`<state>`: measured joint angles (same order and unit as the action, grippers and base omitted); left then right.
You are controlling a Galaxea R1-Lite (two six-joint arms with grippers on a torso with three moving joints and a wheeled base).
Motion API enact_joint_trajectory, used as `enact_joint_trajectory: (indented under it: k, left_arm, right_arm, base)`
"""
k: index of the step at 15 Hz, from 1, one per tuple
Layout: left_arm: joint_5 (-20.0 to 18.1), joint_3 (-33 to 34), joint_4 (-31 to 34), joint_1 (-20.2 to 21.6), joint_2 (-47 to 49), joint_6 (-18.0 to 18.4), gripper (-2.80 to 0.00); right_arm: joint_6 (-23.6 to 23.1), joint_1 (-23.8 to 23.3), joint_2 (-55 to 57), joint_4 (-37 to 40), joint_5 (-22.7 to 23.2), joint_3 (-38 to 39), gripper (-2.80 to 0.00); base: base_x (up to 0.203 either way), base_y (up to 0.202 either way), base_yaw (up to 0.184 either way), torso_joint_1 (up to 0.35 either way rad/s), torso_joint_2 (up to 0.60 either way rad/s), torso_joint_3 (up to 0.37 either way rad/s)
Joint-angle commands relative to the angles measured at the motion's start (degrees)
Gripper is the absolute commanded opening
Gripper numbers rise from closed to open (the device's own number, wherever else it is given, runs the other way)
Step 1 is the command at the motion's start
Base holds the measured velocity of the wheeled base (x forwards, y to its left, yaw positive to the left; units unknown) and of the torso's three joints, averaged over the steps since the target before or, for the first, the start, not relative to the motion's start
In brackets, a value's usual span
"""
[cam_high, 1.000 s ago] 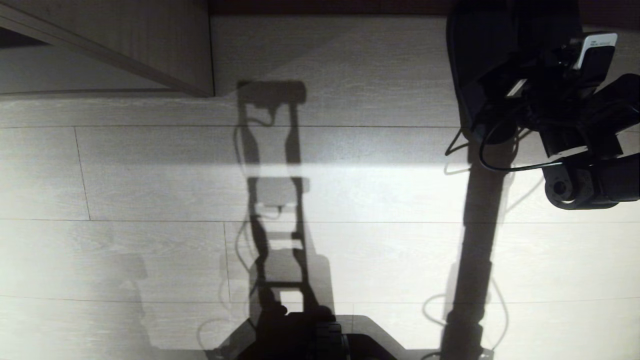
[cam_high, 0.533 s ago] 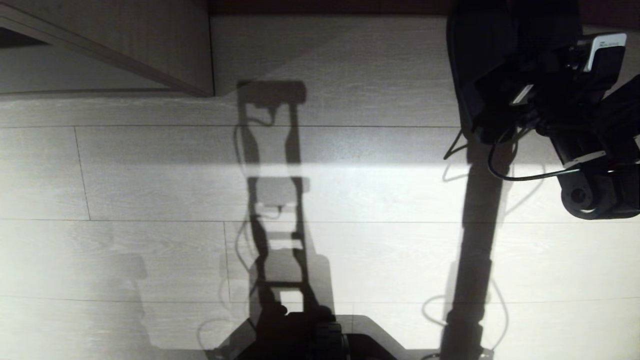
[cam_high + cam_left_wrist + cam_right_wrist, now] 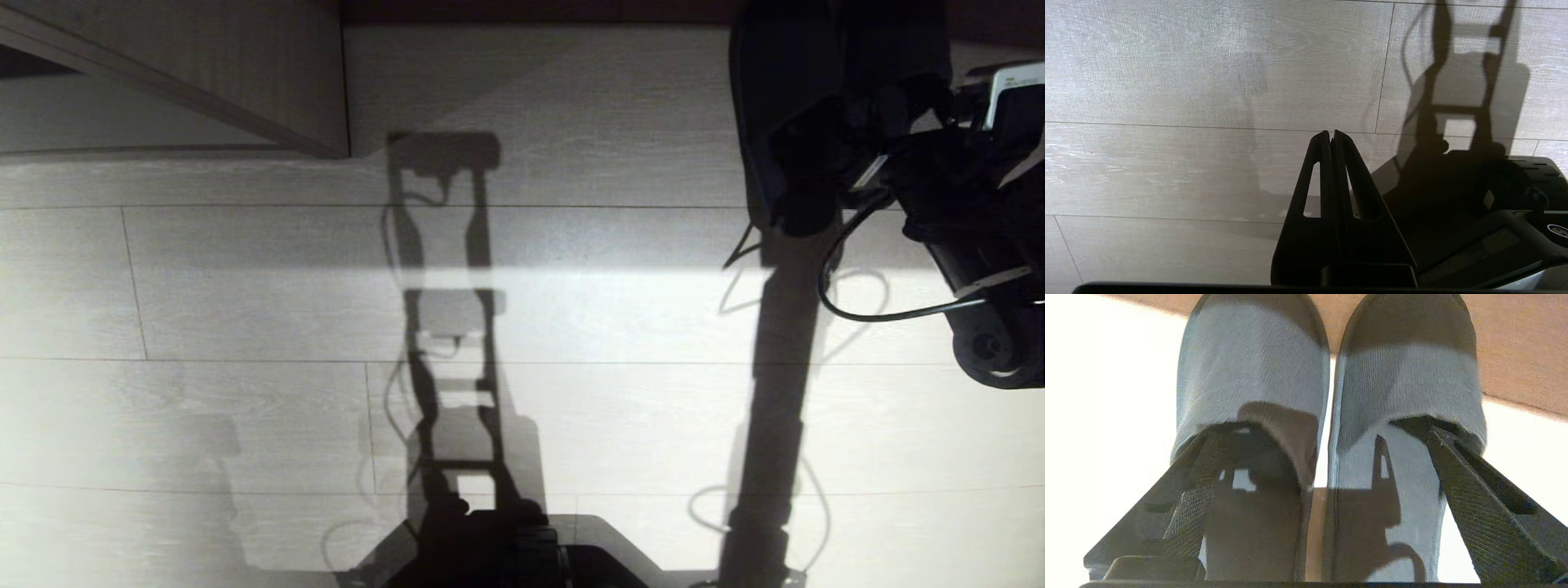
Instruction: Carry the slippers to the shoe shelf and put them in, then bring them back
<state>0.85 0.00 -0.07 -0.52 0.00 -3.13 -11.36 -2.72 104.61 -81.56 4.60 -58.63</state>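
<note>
1. At the far upper left of the head view, part of the shoe shelf (image 3: 204, 73) is seen: pale wood-grain board with a slanted panel running down to its corner.
2. The floor (image 3: 245, 310) is laid with wide, pale planks of fine wood grain, crossed by thin dark seams and by long shadows of the robot.
3. The left gripper (image 3: 1332, 136) is seen in the left wrist view over bare planks, its two slim black slotted fingers pressed together tip to tip, with nothing between them.
4. The slippers (image 3: 784, 122) are seen at the upper right of the head view as a dark, flat, rounded mass on the floor, just ahead of the right arm.
5. In the right wrist view the slippers (image 3: 1327, 396) are shown side by side, toes pointing away, in ribbed blue-grey fabric with closed rounded toes and open backs.
6. The right gripper (image 3: 1314, 449) is spread wide, one cross-hatched black finger reaching into each slipper's opening, so the pair is straddled from inside; whether the fabric is pressed by the fingers cannot be told.
</note>
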Motion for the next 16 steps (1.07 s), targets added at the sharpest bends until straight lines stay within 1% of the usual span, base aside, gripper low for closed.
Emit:
enact_joint_trajectory:
  k: [1, 5, 9, 11, 13, 16]
  left_arm:
    - [0.03, 0.0, -0.01, 0.0, 0.0, -0.03, -2.8]
    - [0.03, 0.0, -0.01, 0.0, 0.0, -0.03, -2.8]
    - [0.03, 0.0, -0.01, 0.0, 0.0, -0.03, -2.8]
    - [0.03, 0.0, -0.01, 0.0, 0.0, -0.03, -2.8]
    - [0.03, 0.0, -0.01, 0.0, 0.0, -0.03, -2.8]
    - [0.03, 0.0, -0.01, 0.0, 0.0, -0.03, -2.8]
  right_arm:
    - [-0.28, -0.01, -3.08, -0.52, 0.19, 3.49, 0.0]
    - [-0.79, -0.18, -5.77, -0.51, 0.39, 9.96, 0.0]
    - [-0.82, -0.55, -7.48, -0.53, 0.41, 13.47, 0.0]
    - [-0.88, -0.55, -10.18, -0.57, 0.35, 19.1, 0.0]
    - [-0.79, -0.54, -12.4, -0.63, 0.32, 22.98, 0.0]
    - [-0.68, -0.53, -15.35, -0.48, 0.14, 26.84, 0.0]
  base:
    - [0.0, 0.0, 0.0, 0.0, 0.0, 0.0]
    - [0.0, 0.0, 0.0, 0.0, 0.0, 0.0]
    - [0.0, 0.0, 0.0, 0.0, 0.0, 0.0]
    - [0.0, 0.0, 0.0, 0.0, 0.0, 0.0]
    - [0.0, 0.0, 0.0, 0.0, 0.0, 0.0]
    - [0.0, 0.0, 0.0, 0.0, 0.0, 0.0]
